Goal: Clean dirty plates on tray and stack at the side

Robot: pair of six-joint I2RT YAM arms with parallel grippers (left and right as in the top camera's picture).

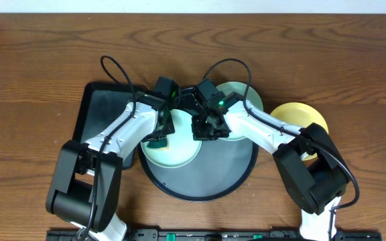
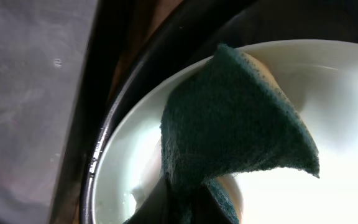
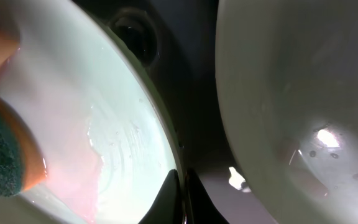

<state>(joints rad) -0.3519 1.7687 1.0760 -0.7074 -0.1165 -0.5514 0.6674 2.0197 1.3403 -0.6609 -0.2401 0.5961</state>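
Looking down from overhead, we note the round tray (image 1: 230, 167) at mid-table: black rim, glossy grey floor. The near green plate (image 1: 176, 157) lies flat in the tray's left half. The far green plate (image 1: 243, 94) sits at the tray's upper right, overlapping the rim. The yellow plate (image 1: 299, 117) rests on the table (image 1: 39, 67) just right of the tray, partly under the right arm. A rectangular tray (image 1: 102, 110) lies just beside the round tray on the left. The left gripper (image 1: 158, 136) is clamped on a sponge (image 2: 235, 118), which has a green scrub face and a yellow-orange body, over the left side of the near green plate. In the left wrist view the sponge is bent, with its lower end caught between the dark fingers (image 2: 149, 206). We cannot tell whether it presses on the plate. The right gripper (image 3: 180, 194) is closed tight, tips together right at the near green plate's right rim. We cannot tell whether the rim is pinched between them. The right wrist view shows faint wet streaks on that plate.
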